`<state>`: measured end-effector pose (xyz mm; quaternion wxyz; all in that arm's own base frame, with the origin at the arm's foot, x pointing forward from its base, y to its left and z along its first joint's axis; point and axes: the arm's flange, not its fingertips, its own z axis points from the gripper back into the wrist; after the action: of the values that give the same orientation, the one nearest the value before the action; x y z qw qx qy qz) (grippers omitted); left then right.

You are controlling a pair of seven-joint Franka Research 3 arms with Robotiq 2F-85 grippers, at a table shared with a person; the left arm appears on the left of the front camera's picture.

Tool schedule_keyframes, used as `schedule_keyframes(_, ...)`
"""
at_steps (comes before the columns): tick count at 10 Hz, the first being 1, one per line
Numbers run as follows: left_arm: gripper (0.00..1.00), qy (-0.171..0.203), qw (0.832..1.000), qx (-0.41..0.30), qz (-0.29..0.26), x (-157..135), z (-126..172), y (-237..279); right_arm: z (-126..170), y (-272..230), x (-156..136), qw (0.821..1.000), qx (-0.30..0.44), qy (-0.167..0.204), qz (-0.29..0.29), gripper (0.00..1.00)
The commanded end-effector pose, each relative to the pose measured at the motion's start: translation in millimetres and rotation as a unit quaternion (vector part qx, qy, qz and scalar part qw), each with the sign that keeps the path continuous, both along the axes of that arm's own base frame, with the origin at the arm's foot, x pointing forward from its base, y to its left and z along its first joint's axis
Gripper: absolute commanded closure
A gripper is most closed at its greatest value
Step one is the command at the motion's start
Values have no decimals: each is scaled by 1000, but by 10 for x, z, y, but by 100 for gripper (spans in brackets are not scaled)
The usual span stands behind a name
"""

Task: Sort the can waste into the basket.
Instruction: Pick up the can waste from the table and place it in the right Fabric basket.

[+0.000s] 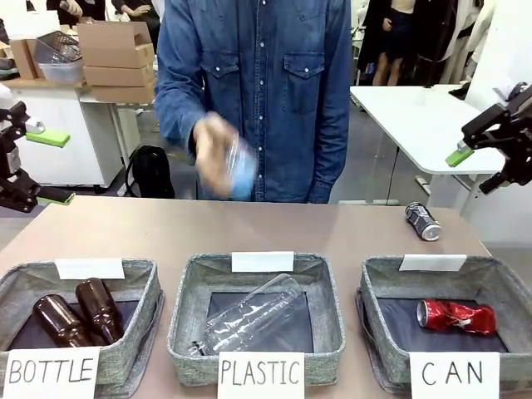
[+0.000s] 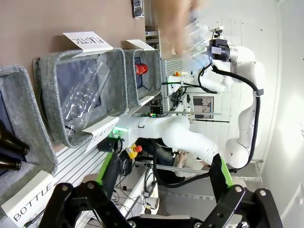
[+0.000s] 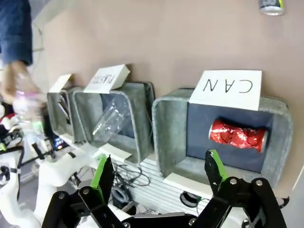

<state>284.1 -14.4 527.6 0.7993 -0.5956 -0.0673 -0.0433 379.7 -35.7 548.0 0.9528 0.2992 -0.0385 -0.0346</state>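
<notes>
Below our right gripper (image 3: 159, 166), whose fingers stand spread wide with nothing between them, the red can (image 3: 237, 135) lies on its side on the dark floor of the CAN basket (image 1: 378, 278), dented and already where it belongs. The dark can (image 1: 422, 221) is the one left to sort. It lies on its side on the bare table (image 1: 125, 229), just past the basket's far rim as seen from the gripper, touching nothing. We judge that the right gripper hangs high over that end of the table so it can come straight down on the can. Lying flat, the can may roll, so we would set the pads across its round body.

Room around the dark can is good, with open tabletop on every side and the table's edge near but not touching. The basket's mouth is wide, and bare floor shows beside the red can.

Farther off, toward our left gripper (image 1: 51, 166), also spread and holding nothing, stand the PLASTIC basket (image 1: 187, 283) with a clear bottle (image 1: 249, 320) and the BOTTLE basket (image 1: 150, 283) with two brown bottles (image 1: 100, 307). Across the table the person's hand (image 1: 212, 145) holds another plastic bottle (image 1: 241, 174), blurred, over the middle; we would keep out of that stretch.
</notes>
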Motion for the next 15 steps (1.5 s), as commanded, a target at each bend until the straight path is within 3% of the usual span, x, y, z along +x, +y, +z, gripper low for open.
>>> schedule_keyframes(1,0,-5,1000,-8,-2,-13,9,-4,-28,47,329,998,-55,-2,0,0)
schedule_keyframes(2,0,-5,1000,-8,-2,-13,9,-4,-129,82,712,997,-74,15,20,0)
schedule_keyframes(4,0,-5,1000,-8,-2,-13,9,-4,-533,75,1504,994,-105,39,-8,0)
schedule_keyframes(5,0,-5,1000,-8,-2,-13,9,-4,-757,90,1766,986,-162,38,-15,0)
schedule_keyframes(8,0,-5,1000,-8,-2,-13,9,-4,-1381,25,2319,974,-221,34,-44,0)
schedule_keyframes(10,0,-5,1000,-8,-2,-13,9,-4,-1753,-64,2527,959,-267,42,-81,0)
schedule_keyframes(15,0,-5,1000,-8,-2,-13,9,-4,-2299,-91,2622,952,-289,49,-90,0)
